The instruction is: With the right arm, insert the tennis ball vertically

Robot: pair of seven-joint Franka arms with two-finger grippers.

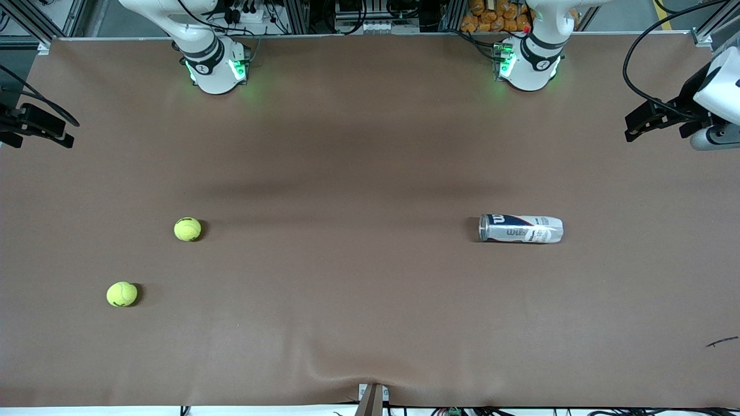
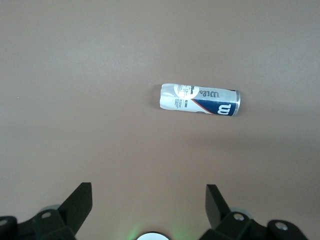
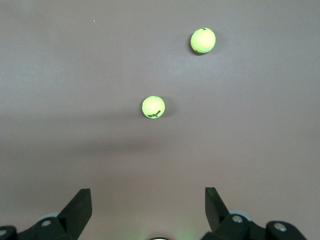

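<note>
Yellow-green felt tennis ball (image 3: 153,107): being judged light, springy, grippable across its middle | white plastic ball can (image 1: 521,228): lying sideways | right gripper (image 3: 148,210), left gripper (image 2: 148,207): fingers being held apart, empty.

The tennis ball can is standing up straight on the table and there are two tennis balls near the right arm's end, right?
Not quite. The front view shows the tennis ball can lying on its side, not standing up. The two tennis balls are indeed toward the right arm's end.

A broad desk (image 1: 370,144) under a brown mat fills the room's middle — lit evenly, with soft shadows. Along its top edge run aluminium framing (image 1: 300,14), cables and orange packets (image 1: 491,14).
</note>
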